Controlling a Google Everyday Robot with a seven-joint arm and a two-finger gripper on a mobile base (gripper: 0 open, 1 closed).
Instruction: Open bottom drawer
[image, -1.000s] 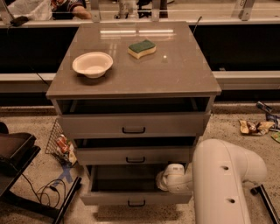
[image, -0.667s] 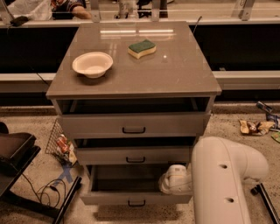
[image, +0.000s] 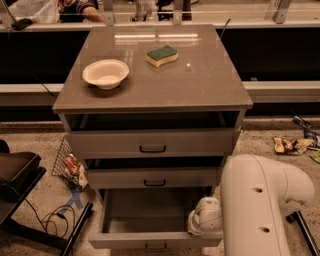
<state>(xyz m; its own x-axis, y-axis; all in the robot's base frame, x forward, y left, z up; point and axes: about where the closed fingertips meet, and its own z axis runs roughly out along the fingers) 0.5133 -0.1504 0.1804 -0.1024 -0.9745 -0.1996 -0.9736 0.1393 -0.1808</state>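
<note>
The bottom drawer (image: 150, 216) has slid further out, now well open; gripper (image: 205, 223) at its 4 o'clock corner, cannot tell whether clenched

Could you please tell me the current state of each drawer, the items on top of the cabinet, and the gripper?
Top drawer: slightly open.
Middle drawer: slightly open.
Bottom drawer: pulled well out, nothing visible inside.
Bowl: upright, empty.
Sponge: lying flat, green side up.
Gripper: low at the Bottom drawer's right front corner.
</note>
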